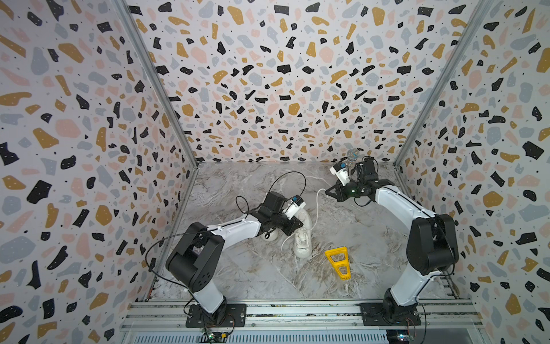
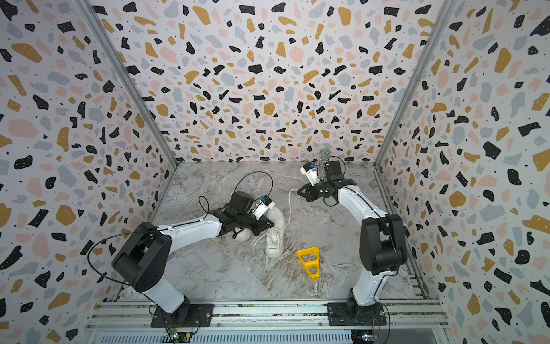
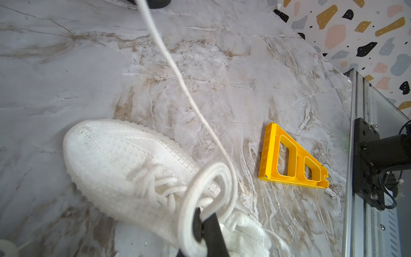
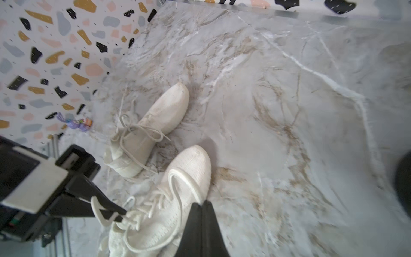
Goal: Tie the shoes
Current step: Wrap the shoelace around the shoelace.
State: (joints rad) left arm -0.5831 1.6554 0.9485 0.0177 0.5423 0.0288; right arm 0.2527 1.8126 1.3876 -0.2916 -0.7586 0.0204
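Two white shoes lie mid-table. The nearer shoe (image 1: 303, 242) (image 3: 124, 160) (image 4: 189, 169) has loose laces. The farther shoe (image 4: 153, 129), carrying a tied bow, is mostly hidden under my left arm in both top views. My left gripper (image 1: 298, 225) (image 3: 201, 219) hangs over the nearer shoe's tongue, shut on a loop of its lace (image 3: 193, 195). A long lace strand (image 1: 317, 205) (image 3: 178, 73) rises from that shoe to my right gripper (image 1: 327, 191) (image 4: 202, 203), which is shut on the lace end at the back right.
A yellow triangular frame (image 1: 339, 262) (image 3: 289, 160) lies right of the nearer shoe. A clear bottle (image 1: 352, 159) stands at the back wall behind my right wrist. Patterned walls close three sides; the rail with both arm bases runs along the front.
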